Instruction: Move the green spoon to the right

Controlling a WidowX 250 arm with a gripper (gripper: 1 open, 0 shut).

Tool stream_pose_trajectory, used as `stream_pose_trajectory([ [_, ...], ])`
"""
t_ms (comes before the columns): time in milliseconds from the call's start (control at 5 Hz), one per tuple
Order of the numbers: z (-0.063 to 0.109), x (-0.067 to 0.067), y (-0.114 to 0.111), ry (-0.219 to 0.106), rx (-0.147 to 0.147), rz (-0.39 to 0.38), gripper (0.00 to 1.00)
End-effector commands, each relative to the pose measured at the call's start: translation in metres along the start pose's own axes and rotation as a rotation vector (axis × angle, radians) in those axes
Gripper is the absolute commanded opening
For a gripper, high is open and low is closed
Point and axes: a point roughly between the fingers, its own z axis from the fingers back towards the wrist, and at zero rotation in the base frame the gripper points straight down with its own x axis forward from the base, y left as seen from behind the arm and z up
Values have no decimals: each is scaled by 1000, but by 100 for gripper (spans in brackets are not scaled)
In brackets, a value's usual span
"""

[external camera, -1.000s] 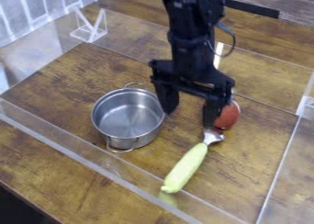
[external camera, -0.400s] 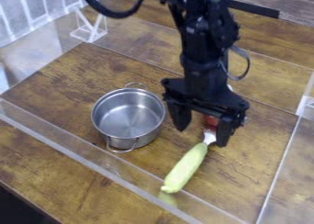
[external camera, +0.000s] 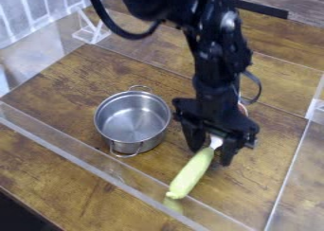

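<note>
The green spoon [external camera: 191, 174] lies diagonally on the wooden table, right of the pot. Its thick yellow-green handle points to the lower left, and its small grey head is up under the gripper. My gripper [external camera: 213, 146] points straight down and has come low over the spoon's head end. One dark finger [external camera: 192, 140] stands left of the spoon's neck and the other on its right. The jaws are still apart and I see no grip on the spoon. The head itself is mostly hidden between the fingers.
A steel pot [external camera: 133, 119] with small side handles stands left of the spoon. A red-brown toy [external camera: 241, 109] peeks out behind the gripper. Clear acrylic walls [external camera: 76, 154] ring the wooden table [external camera: 51, 102]. A white rack [external camera: 91, 26] stands at the back left.
The gripper has dropped and shifted toward the lower right, from above the toy and spoon head down around the spoon's neck. Its fingers look slightly closer together. The spoon has not moved.
</note>
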Motion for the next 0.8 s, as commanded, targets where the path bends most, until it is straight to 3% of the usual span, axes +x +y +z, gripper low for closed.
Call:
stream_pose_trajectory([
  [0, 18, 4, -6, -61, 3, -31, 0],
  [400, 47, 6, -7, -112, 25, -35, 0],
  [600, 59, 5, -10, -157, 41, -40, 0],
])
